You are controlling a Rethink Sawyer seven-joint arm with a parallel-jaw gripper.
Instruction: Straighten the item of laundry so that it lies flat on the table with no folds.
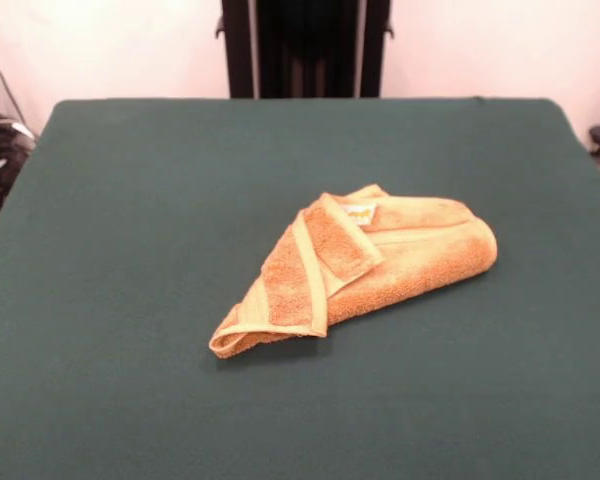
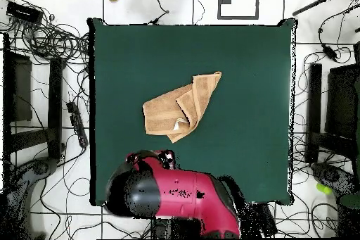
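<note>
The towel point(image 1: 365, 265) sits near the middle of the big green bench point(image 1: 130, 250), and it is not flat at all. It is bunched up and folded over on itself, a bit like a fat cone. From the front, the thick rounded end is on the right, and the thin pointy end reaches down to the left, toward the front edge. A long flap with pale stripes along its sides lies folded across the top. A little pale label point(image 1: 359, 211) shows near the top of the heap, right where the flap starts. From above, the towel point(image 2: 181, 106) looks like a crooked wedge, with one corner poking up toward the far side of the bench point(image 2: 239, 54) and a wide part spread out to the side. There is bare green all around it, so it is well away from every edge. The red and black arm point(image 2: 176, 193) is pulled back at its own side of the bench, hanging over that edge and apart from the towel. I can see two dark knobs at its front end, but I cannot tell if the hand is spread or pressed together. In the front view only the dark pedestal point(image 1: 305, 48) shows behind the bench. Lots of cables point(image 2: 49, 40) lie on the floor around it.
</note>
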